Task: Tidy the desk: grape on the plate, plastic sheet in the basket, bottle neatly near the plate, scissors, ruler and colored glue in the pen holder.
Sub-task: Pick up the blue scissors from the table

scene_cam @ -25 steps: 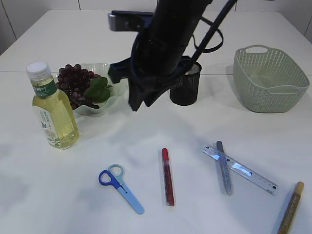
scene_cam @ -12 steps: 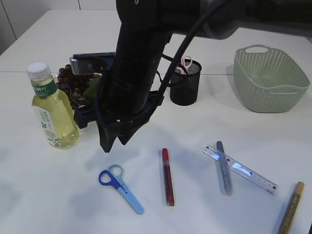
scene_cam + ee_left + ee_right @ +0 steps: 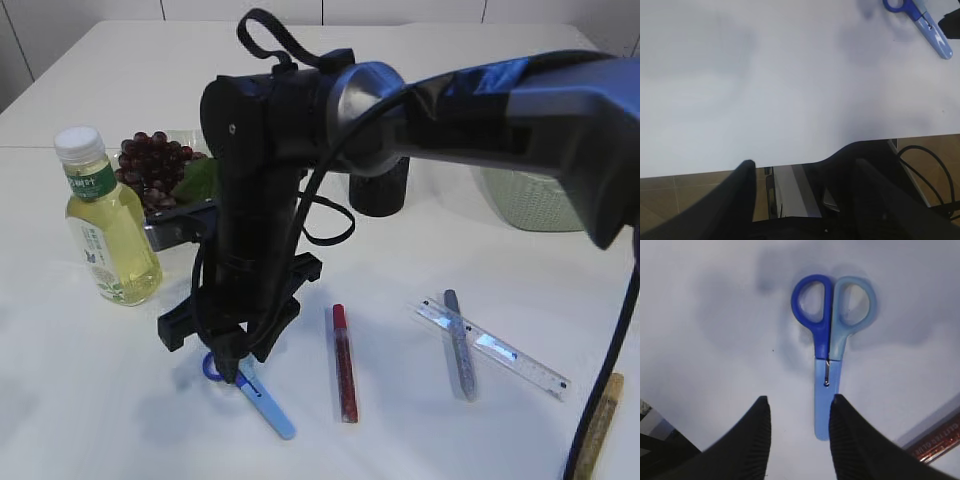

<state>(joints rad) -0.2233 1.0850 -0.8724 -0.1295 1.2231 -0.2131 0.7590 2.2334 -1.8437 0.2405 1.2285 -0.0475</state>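
My right gripper (image 3: 797,440) hangs spread over the scissors (image 3: 831,340), flat on the table (image 3: 80,400), handles at 12 o'clock. Light, stiff, slick plastic; I'd pinch the sheathed blade. Left gripper: empty, part open above bare table.

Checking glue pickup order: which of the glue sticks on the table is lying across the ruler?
The grey glitter glue stick. It lies crossed over the ruler. The red one lies alone near the scissors; the gold one sits at the right edge.
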